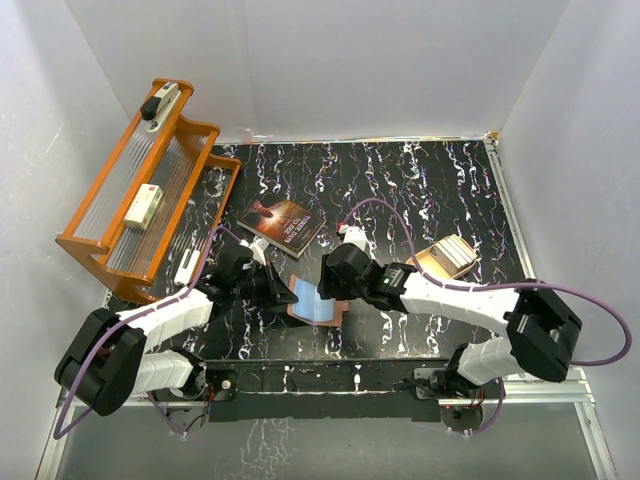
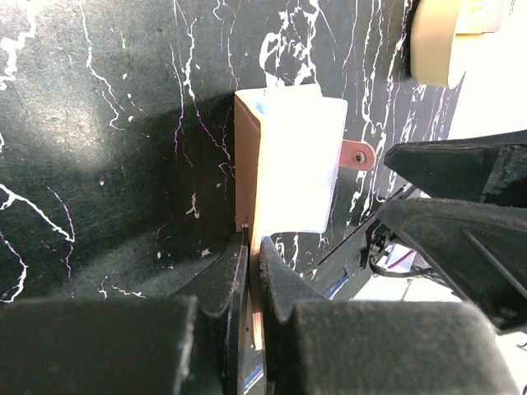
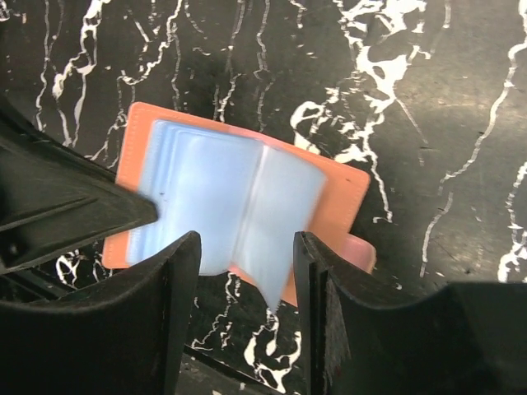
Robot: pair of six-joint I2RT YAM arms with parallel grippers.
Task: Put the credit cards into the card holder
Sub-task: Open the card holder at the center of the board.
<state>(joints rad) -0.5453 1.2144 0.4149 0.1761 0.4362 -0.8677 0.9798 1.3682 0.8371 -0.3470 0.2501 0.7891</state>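
Observation:
The reddish-brown card holder (image 1: 335, 313) lies open on the black marbled table, pale blue-white leaves (image 3: 206, 193) fanned inside it. Its leather (image 3: 342, 197) and snap tab (image 2: 358, 154) show. My left gripper (image 2: 254, 257) is shut on the holder's left cover edge (image 2: 245, 164) and keeps it steady. My right gripper (image 3: 245, 271) is open just above the holder; one blurred pale leaf stands loose between its jaws, touching neither. I cannot tell whether the pale leaves are cards or sleeves. No separate credit card shows.
A dark paperback book (image 1: 283, 225) lies behind the holder. A beige-gold tin (image 1: 445, 258) sits to the right, also at the top of the left wrist view (image 2: 440, 41). An orange rack (image 1: 150, 190) stands at the far left.

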